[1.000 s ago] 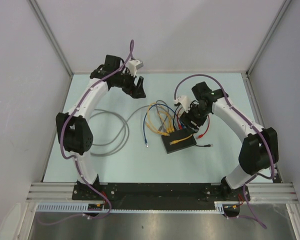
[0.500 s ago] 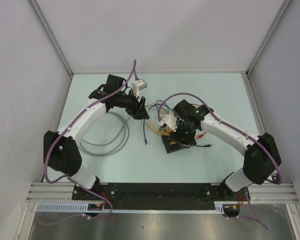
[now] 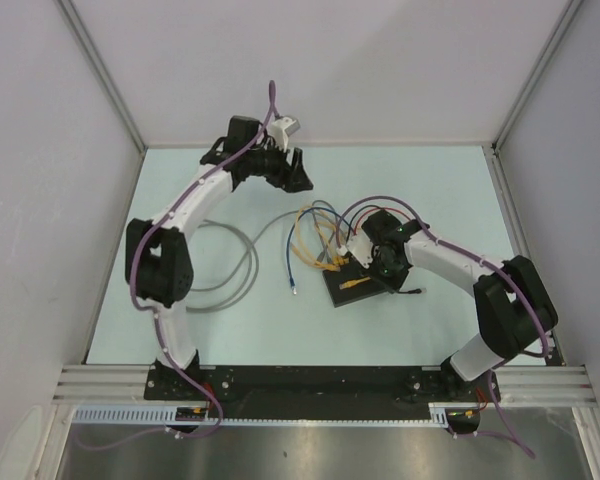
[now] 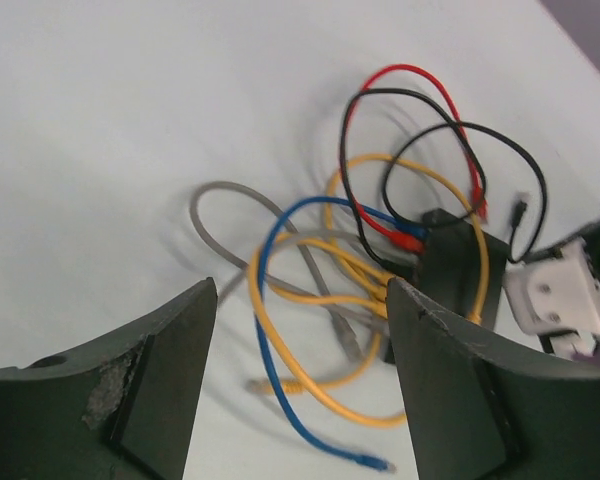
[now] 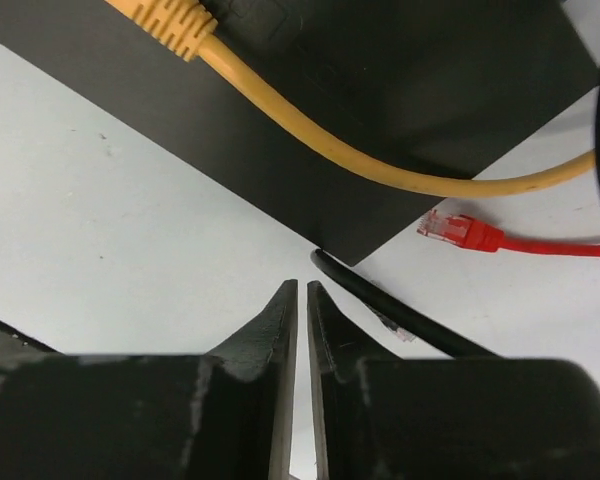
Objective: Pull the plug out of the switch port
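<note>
Dragging of the switch (image 3: 375, 290), right of centre on the table (image 3: 440, 190), is risked: right gripper (image 5: 300, 290) fingers are nearly together, empty, at its corner; left gripper (image 4: 300, 290) fingers are spread, so nothing is braced.

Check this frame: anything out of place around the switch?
Yes. A red plug lies loose on the table beside the switch, in no port, and a yellow cable drapes across the switch's top.
</note>
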